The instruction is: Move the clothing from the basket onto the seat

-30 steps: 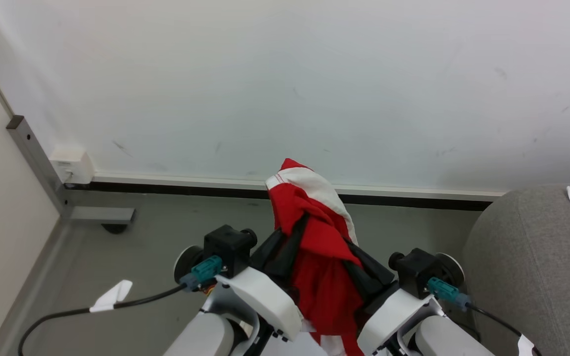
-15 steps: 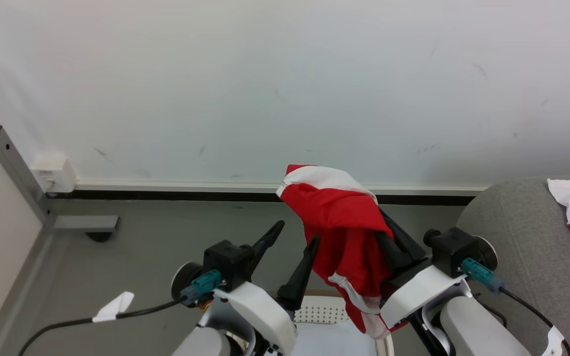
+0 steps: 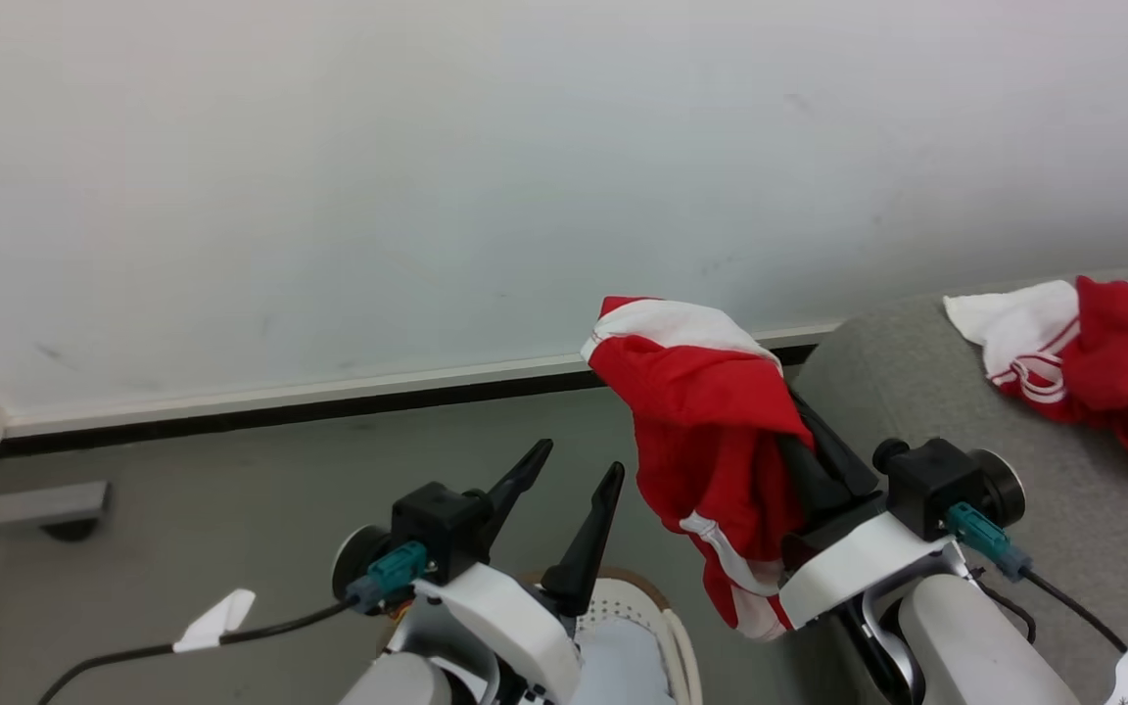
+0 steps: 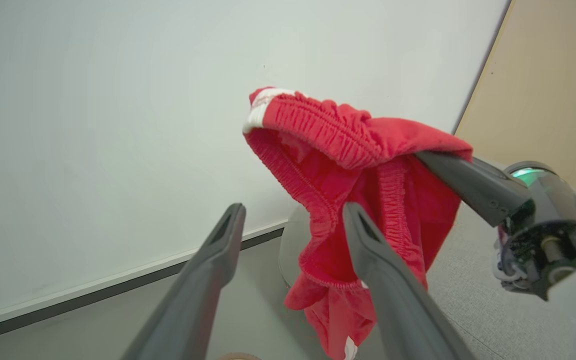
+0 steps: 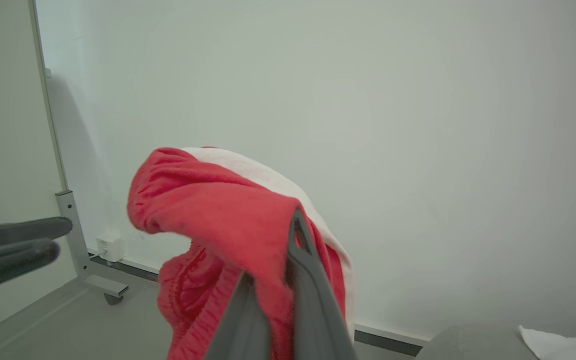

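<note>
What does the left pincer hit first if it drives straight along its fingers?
Probably the red garment hanging from the right pincer, just ahead of the left pincer; depth is unclear, and behind it stands the white wall.

right gripper (image 5: 282,243) pinches draped red clothing (image 5: 208,205) before a white wall (image 5: 443,100).

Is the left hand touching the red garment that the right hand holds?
Apart. The right wrist view shows bare wall between the open left hand and the red garment; the head view shows a gap of floor too.

No legible text or labels.
</note>
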